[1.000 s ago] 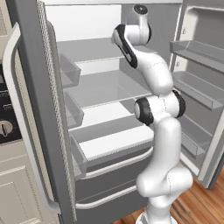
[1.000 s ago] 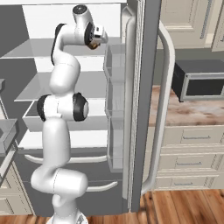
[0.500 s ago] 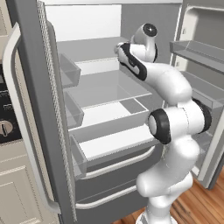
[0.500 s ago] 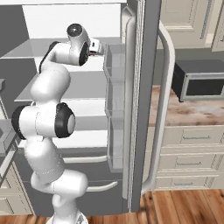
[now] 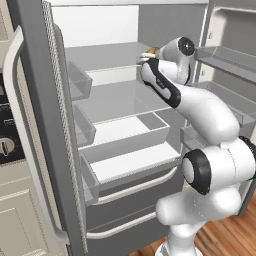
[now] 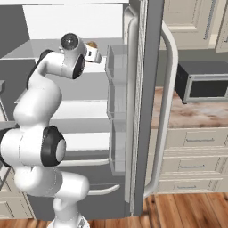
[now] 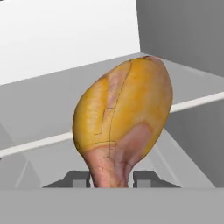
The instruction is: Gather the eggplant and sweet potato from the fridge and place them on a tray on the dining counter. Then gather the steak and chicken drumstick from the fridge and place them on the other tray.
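Hand view: the drumstick (image 7: pixel 124 120) stands up large between the gripper (image 7: pixel 113 178) fingertips, its narrow pale end pinched between the two dark tips and its fat golden body rising over a grey fridge shelf (image 7: pixel 39 109), so the gripper is clenched on the meat. From the left base view the drumstick (image 5: pixel 151 50) is a small tan spot at the hand, high in the open fridge (image 5: pixel 115 100), at the level of the upper shelf; whether it rests on the shelf or is already clear of it cannot be told. The right base view has the same tan lump (image 6: pixel 92 45) just beyond the wrist, left of the door bins (image 6: pixel 116 107). Judging by this, the step in hand is getting the drumstick out of the fridge: with the hold only on the thin end, a slow, straight draw toward the near side looks wise, kept level, lifted clear of the shelf lip, and steered away from the door bins on either side, since a swing could twist the heavy end loose. The arm rises from the base, folds at a raised elbow and reaches high to the front of the fridge, the hand roughly level and pointing inward.
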Motion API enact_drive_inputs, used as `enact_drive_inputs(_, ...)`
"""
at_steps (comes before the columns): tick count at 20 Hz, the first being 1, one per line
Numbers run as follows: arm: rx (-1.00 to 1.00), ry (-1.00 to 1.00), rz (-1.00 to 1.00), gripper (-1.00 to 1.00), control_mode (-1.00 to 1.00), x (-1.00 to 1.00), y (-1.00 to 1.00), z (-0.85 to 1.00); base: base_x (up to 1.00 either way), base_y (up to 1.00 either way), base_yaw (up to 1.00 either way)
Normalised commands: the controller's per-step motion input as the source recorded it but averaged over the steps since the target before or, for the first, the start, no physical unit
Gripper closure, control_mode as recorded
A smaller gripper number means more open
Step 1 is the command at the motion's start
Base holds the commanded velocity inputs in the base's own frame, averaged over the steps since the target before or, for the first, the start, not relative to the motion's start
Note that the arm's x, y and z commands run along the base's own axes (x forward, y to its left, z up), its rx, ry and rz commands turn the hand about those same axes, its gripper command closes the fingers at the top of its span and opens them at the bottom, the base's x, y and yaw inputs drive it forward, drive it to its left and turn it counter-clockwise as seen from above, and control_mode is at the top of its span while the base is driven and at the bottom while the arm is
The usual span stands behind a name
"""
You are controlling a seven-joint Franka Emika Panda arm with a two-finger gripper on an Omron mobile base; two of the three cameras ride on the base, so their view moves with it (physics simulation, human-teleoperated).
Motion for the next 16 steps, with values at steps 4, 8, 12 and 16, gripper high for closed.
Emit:
enact_drive_inputs(4,0.05,0.00,0.00,1.00,-1.00,-0.65,0.00,0.55,0.00,0.00,0.00)
enact_drive_inputs(8,0.05,0.00,0.00,1.00,-1.00,-0.89,0.00,0.24,0.00,0.00,0.00)
enact_drive_inputs(12,0.01,0.00,0.00,1.00,-1.00,-0.97,0.00,0.00,0.00,0.00,0.00)
enact_drive_inputs(16,0.00,0.00,0.00,1.00,-1.00,-0.98,0.00,-0.08,0.00,0.00,0.00)
